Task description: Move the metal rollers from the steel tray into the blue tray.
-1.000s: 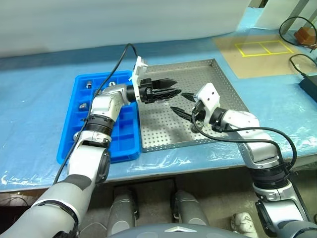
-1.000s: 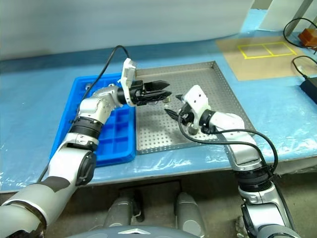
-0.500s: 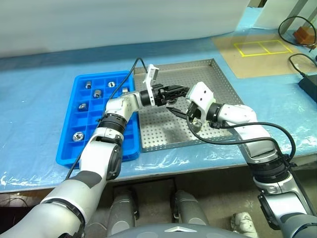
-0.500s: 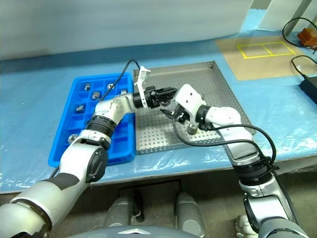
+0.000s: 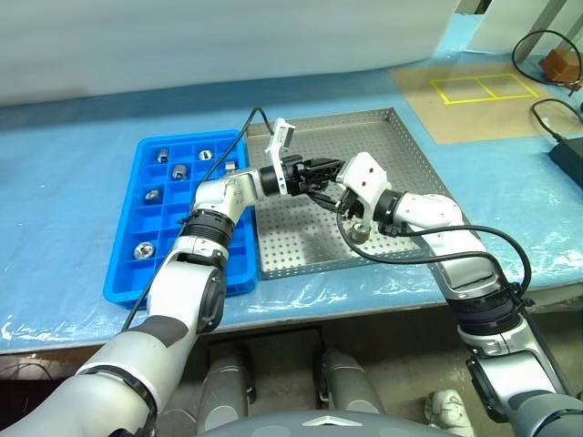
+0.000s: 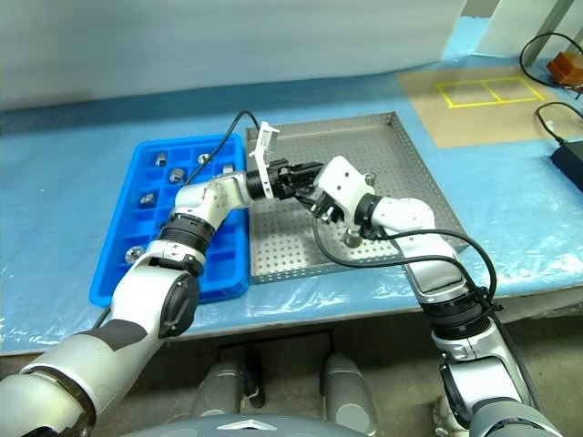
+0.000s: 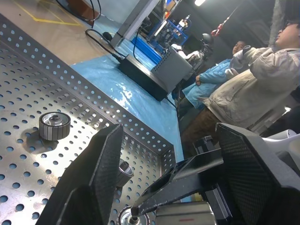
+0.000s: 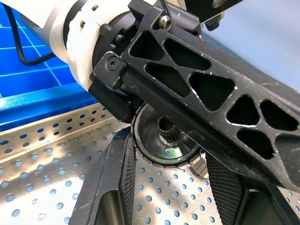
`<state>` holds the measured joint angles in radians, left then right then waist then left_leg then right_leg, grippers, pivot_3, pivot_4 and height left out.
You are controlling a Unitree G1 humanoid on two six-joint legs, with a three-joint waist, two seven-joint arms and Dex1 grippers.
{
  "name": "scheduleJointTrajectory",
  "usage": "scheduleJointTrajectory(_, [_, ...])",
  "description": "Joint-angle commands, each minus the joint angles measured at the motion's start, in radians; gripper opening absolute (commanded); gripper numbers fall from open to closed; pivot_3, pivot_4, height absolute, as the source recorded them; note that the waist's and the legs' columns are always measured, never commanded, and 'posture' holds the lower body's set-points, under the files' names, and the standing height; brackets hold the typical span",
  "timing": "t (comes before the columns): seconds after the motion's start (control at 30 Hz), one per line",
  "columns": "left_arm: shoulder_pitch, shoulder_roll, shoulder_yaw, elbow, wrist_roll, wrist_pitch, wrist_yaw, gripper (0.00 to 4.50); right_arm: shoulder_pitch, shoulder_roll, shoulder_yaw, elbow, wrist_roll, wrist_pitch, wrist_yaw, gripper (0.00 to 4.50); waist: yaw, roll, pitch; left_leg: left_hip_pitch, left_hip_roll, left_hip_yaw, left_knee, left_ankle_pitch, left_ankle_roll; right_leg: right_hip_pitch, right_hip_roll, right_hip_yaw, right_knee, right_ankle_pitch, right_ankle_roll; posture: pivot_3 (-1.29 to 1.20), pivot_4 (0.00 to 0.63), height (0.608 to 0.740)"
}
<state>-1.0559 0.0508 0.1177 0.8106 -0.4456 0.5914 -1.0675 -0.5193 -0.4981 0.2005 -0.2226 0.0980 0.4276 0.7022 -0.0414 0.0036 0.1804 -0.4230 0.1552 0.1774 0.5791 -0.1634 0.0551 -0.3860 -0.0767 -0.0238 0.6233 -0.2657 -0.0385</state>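
Both grippers meet above the steel tray (image 5: 401,146), near its side by the blue tray (image 5: 137,273). The right gripper (image 8: 166,154) has its two fingers closed narrowly on one metal roller (image 8: 164,140), held up off the tray floor. The left gripper (image 5: 319,169) stands with its fingers spread apart around the same roller and the right fingers; whether they touch it I cannot tell. One roller (image 5: 362,233) lies on the steel tray below the right arm. Several rollers (image 5: 178,172) already sit in compartments of the blue tray.

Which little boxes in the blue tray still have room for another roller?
The blue tray holds rollers in some far and left boxes; its near rows and most of the right column look bare. It is crowded over the steel tray, where the left tool and right tool meet.
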Motion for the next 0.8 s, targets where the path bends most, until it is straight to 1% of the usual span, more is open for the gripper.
scheduleJointTrajectory(0.03, [0.001, -0.003, -0.011, -0.023, 0.000, -0.010, -0.007, 3.33, -0.018, 0.005, -0.030, -0.025, 0.011, -0.030, -0.002, 1.74, 0.000, 0.000, 0.000, 0.000, 0.000, 0.000, 0.000, 0.000, 0.000, 0.000, 0.000, 0.000, 0.000, 0.000, 0.000, -0.39, 0.150, 0.740])
scheduleJointTrajectory(0.17, [0.002, 0.004, -0.013, -0.023, 0.002, -0.014, -0.010, 3.33, -0.018, 0.004, -0.027, -0.012, 0.000, -0.037, -0.008, 1.74, 0.000, 0.000, 0.000, 0.000, 0.000, 0.000, 0.000, 0.000, 0.000, 0.000, 0.000, 0.000, 0.000, 0.000, 0.000, -0.39, 0.150, 0.740])
scheduleJointTrajectory(0.3, [-0.007, 0.031, -0.002, -0.041, -0.002, -0.028, -0.016, 3.33, -0.009, -0.003, -0.028, -0.012, -0.003, -0.035, -0.007, 1.74, 0.000, 0.000, 0.000, 0.000, 0.000, 0.000, 0.000, 0.000, 0.000, 0.000, 0.000, 0.000, 0.000, 0.000, 0.000, -0.39, 0.150, 0.740])
scheduleJointTrajectory(0.5, [-0.027, 0.128, 0.033, -0.127, -0.030, -0.030, -0.046, 3.33, 0.015, -0.037, -0.042, -0.001, -0.006, -0.043, 0.007, 1.74, -0.003, 0.000, 0.000, 0.000, 0.001, 0.000, 0.000, 0.000, 0.000, 0.000, 0.000, 0.000, 0.000, 0.000, 0.000, -0.38, 0.150, 0.740])
scheduleJointTrajectory(0.63, [-0.035, 0.178, 0.041, -0.123, -0.030, -0.033, -0.047, 3.33, 0.020, -0.042, -0.039, 0.006, -0.005, -0.050, 0.005, 1.74, 0.000, 0.000, 0.000, 0.001, 0.001, 0.000, 0.000, 0.000, 0.000, 0.000, 0.001, 0.000, 0.001, 0.000, 0.000, -0.37, 0.150, 0.740])
scheduleJointTrajectory(0.73, [-0.032, 0.193, 0.042, -0.129, -0.031, -0.029, -0.052, 3.33, 0.021, -0.041, -0.038, 0.010, -0.008, -0.054, 0.005, 1.74, 0.008, 0.000, 0.000, 0.000, 0.000, 0.000, 0.000, 0.000, 0.000, 0.000, 0.000, 0.000, 0.000, 0.000, 0.000, -0.36, 0.150, 0.740])
scheduleJointTrajectory(0.8, [0.004, 0.195, 0.004, -0.178, -0.017, -0.024, -0.076, 3.33, 0.015, -0.036, -0.040, 0.020, -0.010, -0.059, 0.003, 1.74, 0.009, 0.000, 0.000, 0.000, -0.001, 0.000, 0.001, 0.000, 0.000, 0.000, 0.000, 0.000, 0.000, 0.000, 0.000, -0.36, 0.150, 0.740])
